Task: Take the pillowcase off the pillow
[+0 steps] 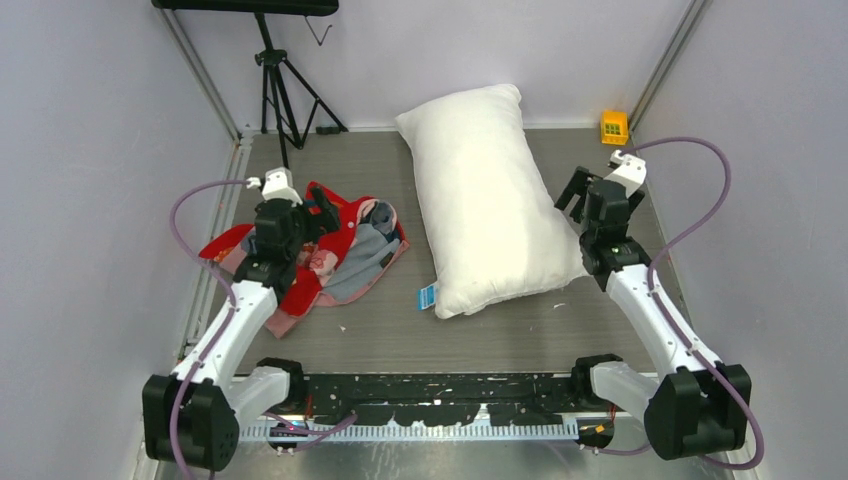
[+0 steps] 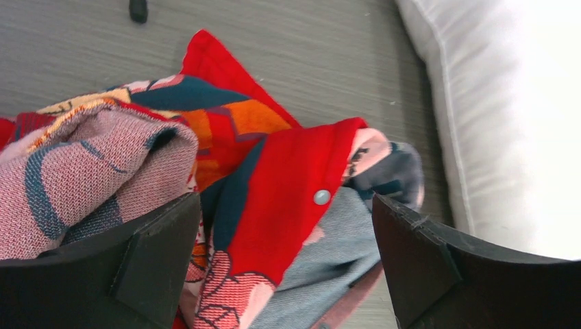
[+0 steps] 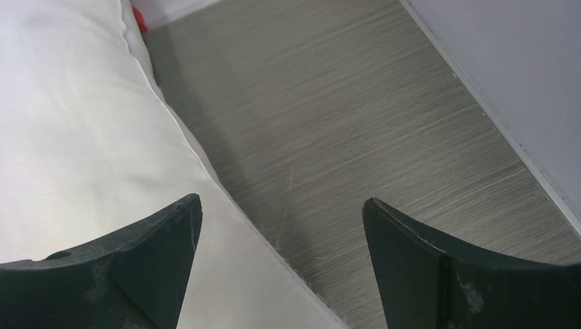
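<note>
At 9 o'clock from the pillow [image 1: 490, 200], the pillowcase [image 1: 345, 255] lies crumpled, fully off. Left gripper [image 2: 285, 202] hangs above it, jaws apart; right gripper [image 3: 281, 200], also apart, flanks the pillow at 3 o'clock. Fabric likely light, limp: pinch a raised fold.

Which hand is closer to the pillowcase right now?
Left. The left hand hangs open over the crumpled pillowcase; the right hand is beyond the pillow, at its right edge.
</note>
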